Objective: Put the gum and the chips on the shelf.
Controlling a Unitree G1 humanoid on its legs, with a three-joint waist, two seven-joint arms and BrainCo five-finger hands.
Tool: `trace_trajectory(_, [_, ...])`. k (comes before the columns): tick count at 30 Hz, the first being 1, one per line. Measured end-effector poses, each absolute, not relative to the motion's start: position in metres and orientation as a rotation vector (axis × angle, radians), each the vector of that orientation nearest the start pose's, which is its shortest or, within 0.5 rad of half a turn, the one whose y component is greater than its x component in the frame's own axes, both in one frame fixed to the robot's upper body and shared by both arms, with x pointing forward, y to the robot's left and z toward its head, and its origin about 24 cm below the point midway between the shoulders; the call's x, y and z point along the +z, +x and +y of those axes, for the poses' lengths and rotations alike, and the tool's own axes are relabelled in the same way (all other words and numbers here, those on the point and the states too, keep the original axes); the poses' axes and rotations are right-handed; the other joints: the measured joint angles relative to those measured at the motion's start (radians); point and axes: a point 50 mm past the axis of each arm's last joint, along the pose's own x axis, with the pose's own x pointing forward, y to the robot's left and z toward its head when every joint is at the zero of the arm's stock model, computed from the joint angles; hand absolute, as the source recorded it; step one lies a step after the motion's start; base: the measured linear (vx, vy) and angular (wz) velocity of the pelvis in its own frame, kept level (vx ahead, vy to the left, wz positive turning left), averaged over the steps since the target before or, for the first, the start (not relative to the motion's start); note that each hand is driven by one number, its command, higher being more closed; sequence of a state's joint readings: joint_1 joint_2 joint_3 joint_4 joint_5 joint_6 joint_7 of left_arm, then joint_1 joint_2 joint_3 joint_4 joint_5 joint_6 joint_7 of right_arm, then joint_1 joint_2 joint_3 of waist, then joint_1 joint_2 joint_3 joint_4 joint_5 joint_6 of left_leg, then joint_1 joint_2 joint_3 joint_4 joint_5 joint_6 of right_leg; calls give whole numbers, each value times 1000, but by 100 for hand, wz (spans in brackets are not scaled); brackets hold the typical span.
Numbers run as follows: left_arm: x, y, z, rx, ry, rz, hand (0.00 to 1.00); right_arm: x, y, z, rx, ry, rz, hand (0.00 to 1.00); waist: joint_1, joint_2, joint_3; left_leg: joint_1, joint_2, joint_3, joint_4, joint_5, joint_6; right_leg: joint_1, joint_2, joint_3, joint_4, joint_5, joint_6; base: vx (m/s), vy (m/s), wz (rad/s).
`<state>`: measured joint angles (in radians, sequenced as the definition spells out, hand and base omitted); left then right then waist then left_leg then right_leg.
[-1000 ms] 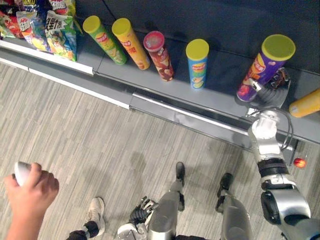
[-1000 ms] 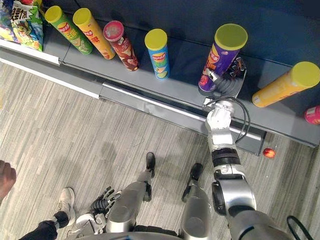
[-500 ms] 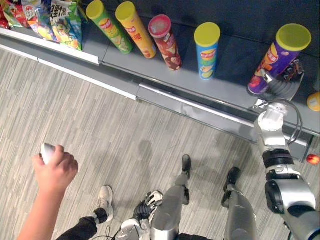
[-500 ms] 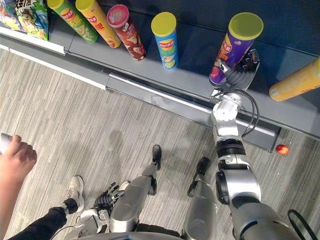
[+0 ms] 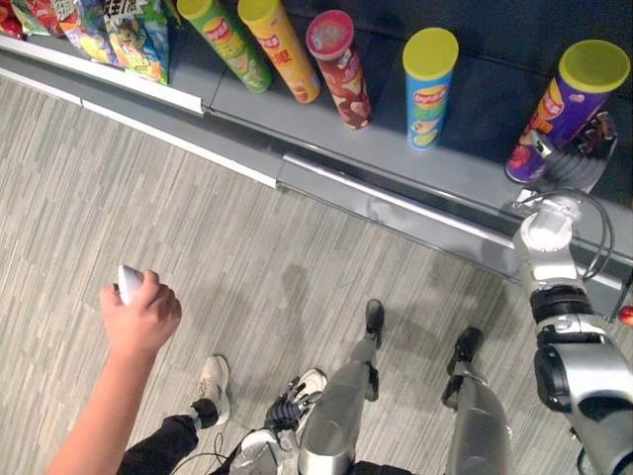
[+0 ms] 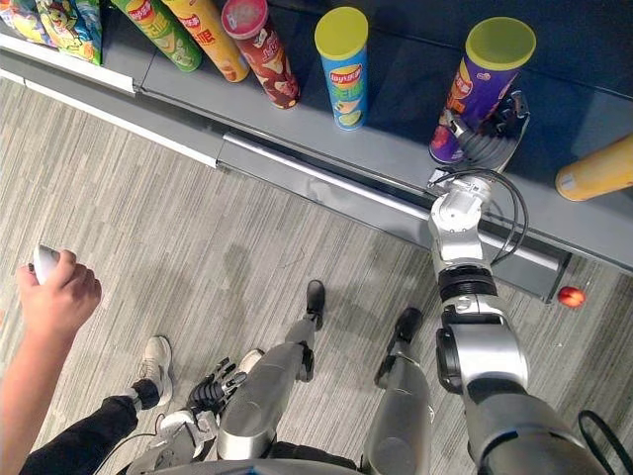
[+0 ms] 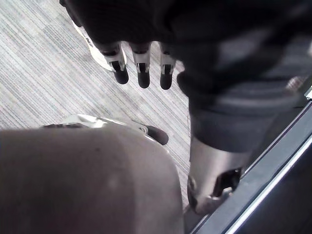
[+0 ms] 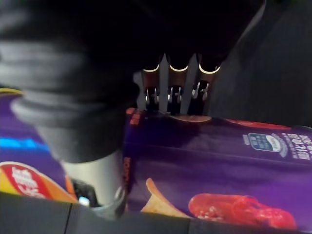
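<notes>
One jerky release away from toppling it: wraps right hand (image 6: 485, 145) round the base of the upright purple chips can (image 6: 485, 79) on the shelf (image 6: 386, 148), dangles left hand (image 6: 205, 394) slack and empty, awaits likely gum (image 5: 127, 282), white, in person's fist (image 5: 143, 317).

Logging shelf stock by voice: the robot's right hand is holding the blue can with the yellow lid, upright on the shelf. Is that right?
Not quite: the right hand holds the purple can, not the blue can; the right eye view shows it. Yellow lid, upright on the shelf: correct.
</notes>
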<state>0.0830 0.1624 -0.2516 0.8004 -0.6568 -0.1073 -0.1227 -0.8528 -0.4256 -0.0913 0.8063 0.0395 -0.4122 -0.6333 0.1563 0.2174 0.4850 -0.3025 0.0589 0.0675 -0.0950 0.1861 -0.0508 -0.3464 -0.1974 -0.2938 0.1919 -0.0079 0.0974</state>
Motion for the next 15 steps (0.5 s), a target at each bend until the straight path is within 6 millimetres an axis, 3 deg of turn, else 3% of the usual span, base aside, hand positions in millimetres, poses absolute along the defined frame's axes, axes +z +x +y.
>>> trace_trajectory(15, [-126, 154, 155, -17, -397, 766, 0, 208, 367, -268, -750, -176, -585, 100, 39, 30, -21, -23, -11, -4, 0, 3, 2, -27, -12, 1, 8, 0, 1, 24, -11, 1])
